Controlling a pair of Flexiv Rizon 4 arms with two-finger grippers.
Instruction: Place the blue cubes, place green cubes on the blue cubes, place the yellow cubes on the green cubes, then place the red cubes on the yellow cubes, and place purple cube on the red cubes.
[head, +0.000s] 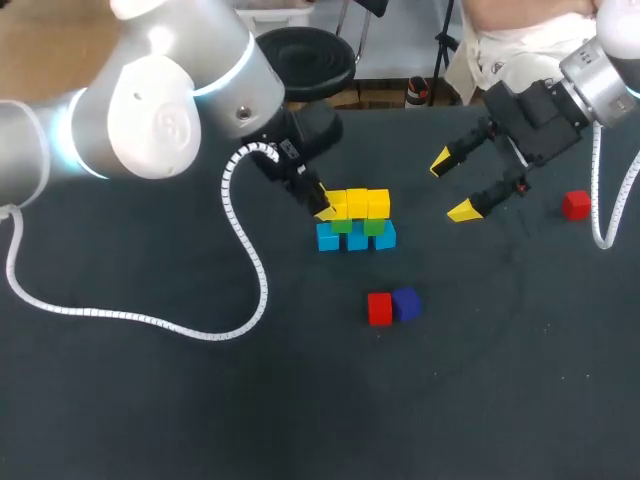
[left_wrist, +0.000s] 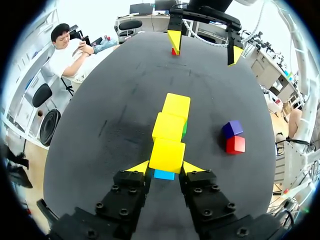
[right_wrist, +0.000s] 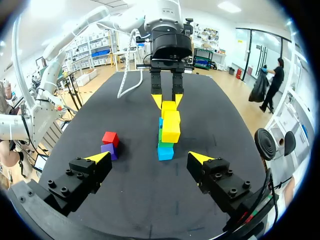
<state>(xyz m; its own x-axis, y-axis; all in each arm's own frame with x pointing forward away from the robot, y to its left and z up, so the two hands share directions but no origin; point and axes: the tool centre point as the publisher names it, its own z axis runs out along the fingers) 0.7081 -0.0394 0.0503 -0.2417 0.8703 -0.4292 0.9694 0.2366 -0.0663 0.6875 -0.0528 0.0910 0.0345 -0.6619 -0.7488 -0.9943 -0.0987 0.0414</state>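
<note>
**Stack and left tool.** The cube stack (head: 357, 222) stands near the middle of the bench (head: 150, 400). The left tool (left_wrist: 166, 167) is at the end of the stack's top row, and its two yellow fingertips (left_wrist: 141, 167) press the opposite sides of the end yellow cube (left_wrist: 167, 154). The opening is narrow, just the width of that cube. The cube sits level and in line with the other two yellow cubes (left_wrist: 172, 117). Whether it rests on the layer beneath cannot be determined.

**Stack condition.** There are three layers.
- Bottom: a row of blue cubes (head: 357, 239) on the bench.
- Middle: green cubes (head: 373, 226), of which two faces are visible in the head view.
- Top: the three yellow cubes, edge to edge in one straight row.

In the left wrist view, one blue cube shows directly under the gripped cube.

**Right tool.** The right tool (head: 453, 186) hangs to the right of the stack, apart from it. Its fingers are spread wide and hold nothing. In the right wrist view, the stack lies ahead of it, between the lines of its two fingers.

**Loose cubes.** A red cube (head: 379, 309) and a purple cube (head: 407, 302) sit touching, side by side, in front of the stack. A second red cube (head: 575, 205) lies well to the right of the stack, beyond the right tool.
</note>
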